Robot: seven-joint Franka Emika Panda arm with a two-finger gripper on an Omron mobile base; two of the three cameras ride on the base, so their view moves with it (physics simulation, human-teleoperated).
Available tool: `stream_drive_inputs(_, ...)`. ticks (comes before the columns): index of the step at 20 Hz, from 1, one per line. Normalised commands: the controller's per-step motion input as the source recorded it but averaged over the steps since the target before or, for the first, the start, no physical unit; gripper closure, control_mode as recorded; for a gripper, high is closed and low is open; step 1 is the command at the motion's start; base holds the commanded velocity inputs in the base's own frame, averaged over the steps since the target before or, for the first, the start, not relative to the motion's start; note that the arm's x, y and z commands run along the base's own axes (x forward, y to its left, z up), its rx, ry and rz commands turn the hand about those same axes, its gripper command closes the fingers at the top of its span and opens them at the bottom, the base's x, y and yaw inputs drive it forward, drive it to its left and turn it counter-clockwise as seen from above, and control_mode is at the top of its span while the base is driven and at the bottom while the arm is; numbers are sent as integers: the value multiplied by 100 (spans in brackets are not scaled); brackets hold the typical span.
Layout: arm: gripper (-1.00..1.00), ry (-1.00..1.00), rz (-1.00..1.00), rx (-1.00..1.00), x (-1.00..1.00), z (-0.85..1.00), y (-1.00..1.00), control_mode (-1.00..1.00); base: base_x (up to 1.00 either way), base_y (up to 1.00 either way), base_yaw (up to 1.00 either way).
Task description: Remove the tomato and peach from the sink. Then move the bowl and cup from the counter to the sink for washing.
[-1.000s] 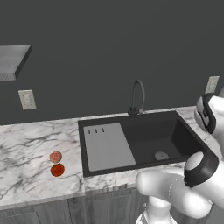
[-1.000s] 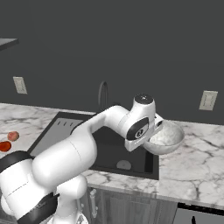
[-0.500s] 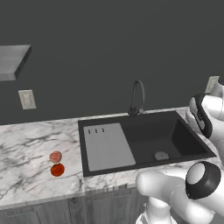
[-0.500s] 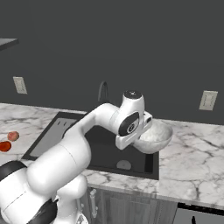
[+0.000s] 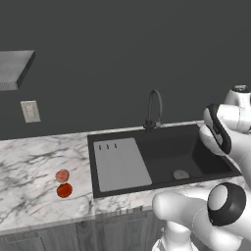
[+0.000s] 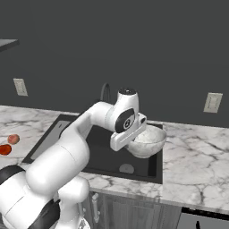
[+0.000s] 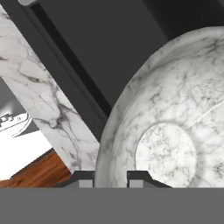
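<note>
We have the gripper (image 7: pixel 110 176) clamped on the bowl's (image 6: pixel 147 141) rim, held over the sink's (image 6: pixel 100 157) right edge. Tomato (image 5: pixel 64 190) and peach (image 5: pixel 62 175) sit on the counter (image 5: pixel 29 181). Next: lower bowl into basin, release.

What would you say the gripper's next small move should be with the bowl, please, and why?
Probably carry the bowl a little further over the sink, then lower it. The gripper is closed on the bowl's rim, holding it in the air above the basin's right edge, and the tomato and peach already lie on the counter.
</note>
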Motion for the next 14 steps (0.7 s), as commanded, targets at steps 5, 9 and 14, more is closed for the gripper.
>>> stream_drive_inputs(5,100,2,4,2,0,0,25,-100,0,0,0)
stream_drive_inputs(9,100,1,4,8,0,0,19,-100,0,0,0)
stream_drive_inputs(14,100,0,3,9,0,0,23,-100,0,0,0)
